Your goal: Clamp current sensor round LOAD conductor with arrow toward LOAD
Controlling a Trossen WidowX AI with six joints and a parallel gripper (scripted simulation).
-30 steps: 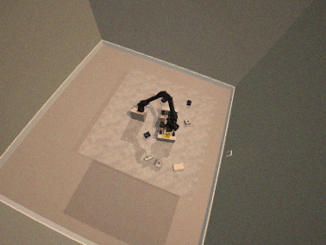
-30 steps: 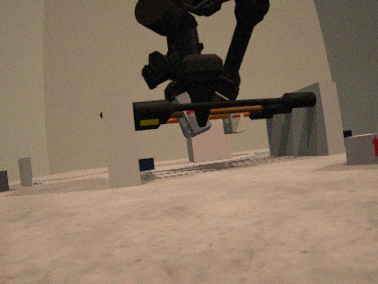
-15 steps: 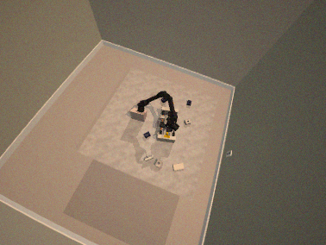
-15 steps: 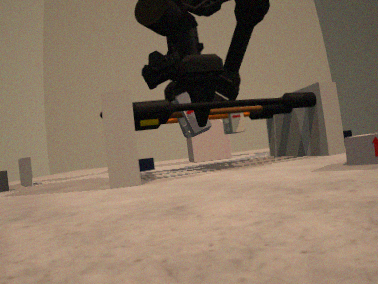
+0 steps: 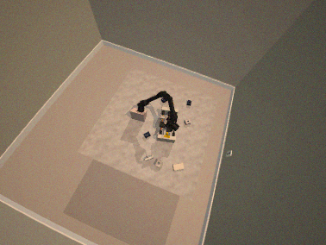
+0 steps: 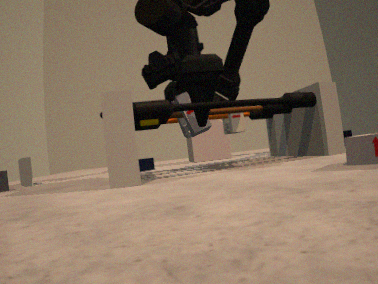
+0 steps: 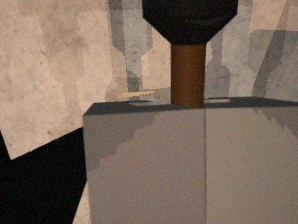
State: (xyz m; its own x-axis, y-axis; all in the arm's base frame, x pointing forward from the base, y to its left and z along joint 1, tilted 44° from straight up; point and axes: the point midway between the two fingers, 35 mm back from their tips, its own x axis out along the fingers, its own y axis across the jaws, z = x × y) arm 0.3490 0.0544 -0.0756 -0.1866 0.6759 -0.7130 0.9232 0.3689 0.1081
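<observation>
Nearest me, at left, a smooth, pale upright block (image 6: pixel 120 140) (image 5: pixel 161 138) carries a thick black sleeve with a yellow label (image 6: pixel 149 122). Farther in, the black parallel-jaw gripper (image 6: pixel 201 112) (image 7: pixel 150 200) is closed on the grey, sharp-edged sensor housing (image 6: pixel 187 119) (image 7: pixel 145 165), up at the glossy orange-brown rods (image 6: pixel 240 109) (image 7: pixel 188 75). It's probably round one, though I can't quite tell from here. I'd judge the housing light and stiff, its hinge and latch fragile, its flat sides slippery unless gripped squarely across both halves. Beyond, at right, a plain, pale slab (image 6: pixel 330 120) supports the far ends; a pinkish block (image 6: pixel 210 145) (image 5: pixel 138 114) stands behind.
</observation>
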